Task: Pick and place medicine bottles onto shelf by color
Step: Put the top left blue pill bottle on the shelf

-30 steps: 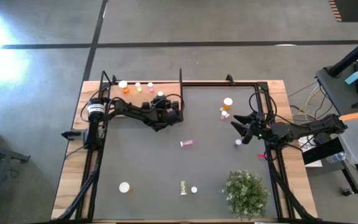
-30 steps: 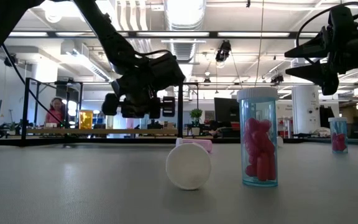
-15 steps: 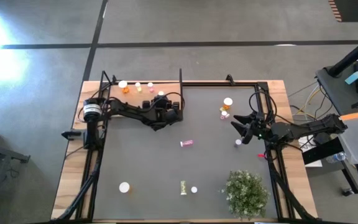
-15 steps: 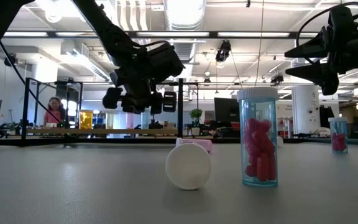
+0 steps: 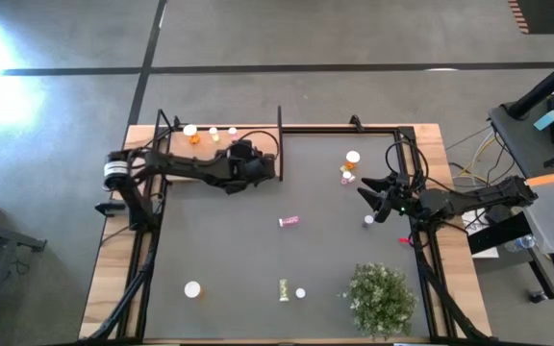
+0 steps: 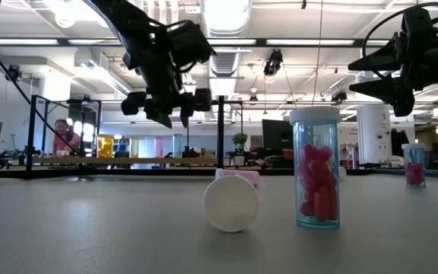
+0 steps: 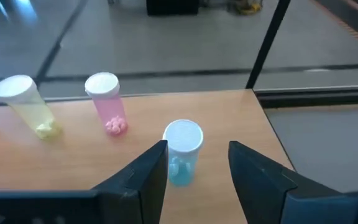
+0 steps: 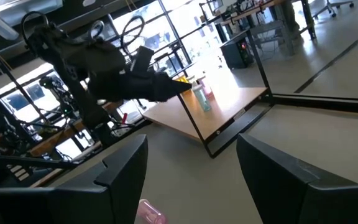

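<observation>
The shelf (image 5: 221,140) is seen as a flat, light-brown wooden board at the far left corner of the table (image 5: 210,250), with a thin black post (image 5: 279,120) standing at its inner corner. On it a row of small white-capped bottles is set upright: an orange one (image 5: 191,134), a yellow one (image 7: 27,106), a pink one (image 7: 107,104) and, just beside the pink one, a blue one (image 7: 182,151).

On the dark mat, further bottles are scattered about. A pink bottle (image 5: 289,222) is lying on its side near the middle. A white-capped bottle (image 5: 192,288), a yellow-green bottle (image 5: 283,288) and a small blue bottle (image 5: 300,293) are found along the near edge, beside a green plant (image 5: 381,296). An orange bottle (image 5: 351,163) stands near the far right, and another small bottle (image 5: 367,221) just beside the right claw.

The left arm is stretched across the shelf, raised above it. The left claw (image 7: 194,165) is held part open over the board, with nothing gripped; the blue bottle stands free just beyond its fingertips.

The right arm is held still at the right edge, lifted off the mat. The right claw (image 5: 373,201) is spread wide and is empty.
</observation>
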Robot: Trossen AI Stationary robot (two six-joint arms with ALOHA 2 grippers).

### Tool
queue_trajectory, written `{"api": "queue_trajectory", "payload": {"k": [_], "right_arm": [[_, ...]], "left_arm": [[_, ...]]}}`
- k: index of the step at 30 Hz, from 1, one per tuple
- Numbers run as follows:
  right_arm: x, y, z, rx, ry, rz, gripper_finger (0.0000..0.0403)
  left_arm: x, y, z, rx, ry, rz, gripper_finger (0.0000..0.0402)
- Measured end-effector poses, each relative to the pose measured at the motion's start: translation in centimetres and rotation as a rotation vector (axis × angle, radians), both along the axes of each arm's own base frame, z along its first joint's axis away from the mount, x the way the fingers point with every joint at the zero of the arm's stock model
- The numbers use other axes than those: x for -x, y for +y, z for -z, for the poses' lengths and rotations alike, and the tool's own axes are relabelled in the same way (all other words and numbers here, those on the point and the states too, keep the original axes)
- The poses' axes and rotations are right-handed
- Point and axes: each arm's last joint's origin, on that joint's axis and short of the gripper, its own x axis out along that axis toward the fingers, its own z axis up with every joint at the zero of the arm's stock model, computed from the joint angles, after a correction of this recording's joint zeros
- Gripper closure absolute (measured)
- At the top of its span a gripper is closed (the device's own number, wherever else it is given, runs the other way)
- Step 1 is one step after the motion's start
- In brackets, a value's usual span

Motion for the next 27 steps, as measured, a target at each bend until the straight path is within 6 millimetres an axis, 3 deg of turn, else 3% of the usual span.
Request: {"api": "queue_trajectory", "payload": {"k": [18, 27], "right_arm": [[0.0, 0.0, 0.0, 0.0, 0.0, 0.0, 0.0165], [0.0, 0.0, 0.0, 0.0, 0.0, 0.0, 0.0165]], "left_arm": [[2.3, 1.0, -3.2, 0.166, -0.079, 0.077, 0.0249], [3.1, 4.1, -5.3, 0.302, -0.113, 0.069, 0.0249]]}}
